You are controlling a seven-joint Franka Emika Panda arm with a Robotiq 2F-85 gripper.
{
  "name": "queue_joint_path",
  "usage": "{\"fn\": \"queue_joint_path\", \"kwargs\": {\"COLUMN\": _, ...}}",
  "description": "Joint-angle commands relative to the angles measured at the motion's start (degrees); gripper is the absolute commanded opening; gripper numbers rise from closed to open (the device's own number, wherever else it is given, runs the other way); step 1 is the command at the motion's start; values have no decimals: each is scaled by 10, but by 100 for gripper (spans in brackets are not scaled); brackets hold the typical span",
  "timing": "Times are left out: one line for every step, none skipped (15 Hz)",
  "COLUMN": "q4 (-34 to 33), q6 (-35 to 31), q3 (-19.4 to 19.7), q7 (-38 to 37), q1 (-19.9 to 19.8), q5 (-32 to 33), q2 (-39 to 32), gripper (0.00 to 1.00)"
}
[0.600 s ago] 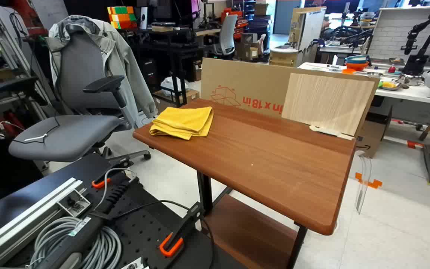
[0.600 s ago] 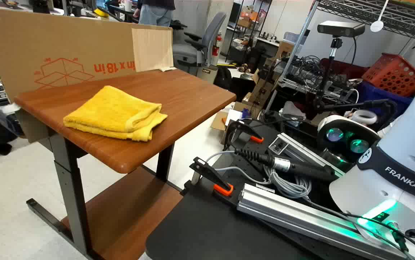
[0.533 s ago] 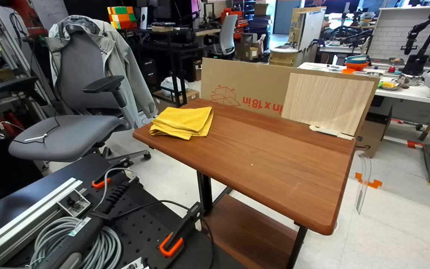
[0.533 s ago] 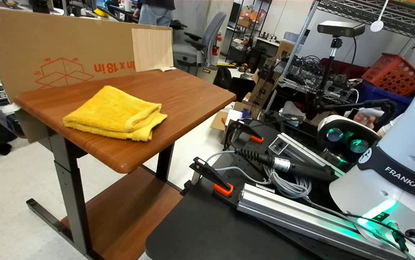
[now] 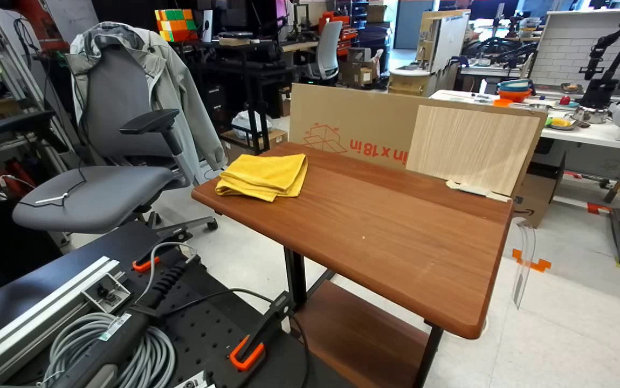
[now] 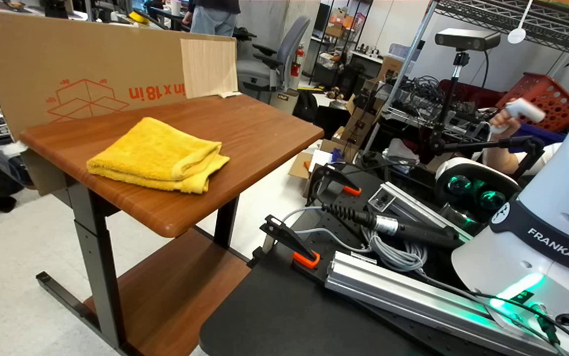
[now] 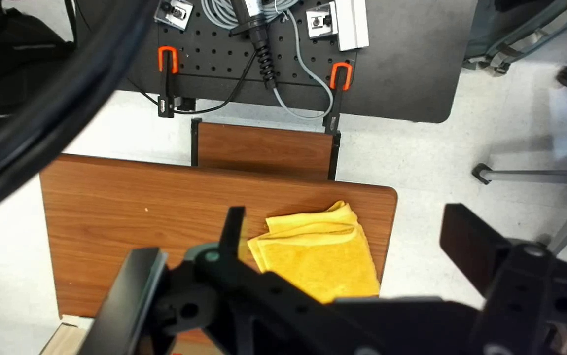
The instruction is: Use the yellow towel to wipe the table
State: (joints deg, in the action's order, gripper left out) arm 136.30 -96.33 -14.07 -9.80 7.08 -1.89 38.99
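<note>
The yellow towel lies folded on the left end of the table in an exterior view (image 5: 264, 175). It shows near the table's close corner in an exterior view (image 6: 158, 153). The table is a reddish-brown wood-grain top, seen in both exterior views (image 5: 385, 231) (image 6: 260, 123). In the wrist view my gripper (image 7: 348, 214) is open with nothing between its fingers. It is above the towel (image 7: 318, 246), apart from it, with the table (image 7: 140, 222) beneath. The gripper's body hides the towel's lower part there. The gripper is out of both exterior views.
A cardboard panel (image 5: 353, 118) with a pale plywood board (image 5: 472, 145) stands along the table's far edge. A black bench (image 6: 274, 301) holds clamps, a coiled cable and an aluminium bar (image 6: 403, 296). A grey chair (image 5: 94, 199) stands beside the table's towel end.
In an exterior view, a person's hand holding a white controller has risen into sight behind the robot's arm. The towel and table have not moved.
</note>
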Motion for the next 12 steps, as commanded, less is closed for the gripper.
{"fn": "queue_joint_path", "kwargs": {"q4": -71, "q6": -39, "q3": 8, "q7": -37, "q1": -11, "q5": -35, "q2": -101, "gripper": 100}}
{"fn": "queue_joint_path", "kwargs": {"q4": -81, "q6": -77, "q3": 16, "q7": -50, "q1": -18, "q5": -49, "q2": -133, "gripper": 100}}
{"fn": "queue_joint_path", "kwargs": {"q4": -81, "q6": -108, "q3": 21, "q7": -60, "q1": -23, "q5": -58, "q2": -155, "gripper": 100}}
{"fn": "queue_joint_path", "kwargs": {"q4": -83, "q6": -141, "q3": 26, "q7": -74, "q1": -29, "q5": -65, "q2": -182, "gripper": 100}}
{"fn": "queue_joint_path", "kwargs": {"q4": -86, "q6": -173, "q3": 30, "q7": -91, "q1": -36, "q5": -69, "q2": -213, "gripper": 100}}
{"fn": "queue_joint_path", "kwargs": {"q4": -96, "q6": -201, "q3": 31, "q7": -114, "q1": -45, "q5": -64, "q2": -249, "gripper": 100}}
{"fn": "queue_joint_path", "kwargs": {"q4": -105, "q6": -225, "q3": 34, "q7": -136, "q1": -52, "q5": -58, "q2": -286, "gripper": 100}}
{"fn": "queue_joint_path", "kwargs": {"q4": -118, "q6": -246, "q3": 39, "q7": -160, "q1": -56, "q5": -55, "q2": -327, "gripper": 100}}
{"fn": "queue_joint_path", "kwargs": {"q4": -131, "q6": -262, "q3": 43, "q7": -185, "q1": -59, "q5": -50, "q2": -364, "gripper": 100}}
{"fn": "queue_joint_path", "kwargs": {"q4": -146, "q6": -274, "q3": 48, "q7": -212, "q1": -60, "q5": -46, "q2": -403, "gripper": 100}}
{"fn": "queue_joint_path", "kwargs": {"q4": -168, "q6": -271, "q3": 54, "q7": -235, "q1": -57, "q5": -39, "q2": -442, "gripper": 100}}
{"fn": "queue_joint_path", "kwargs": {"q4": -111, "q6": -268, "q3": 61, "q7": -190, "q1": -46, "q5": -50, "q2": -366, "gripper": 100}}
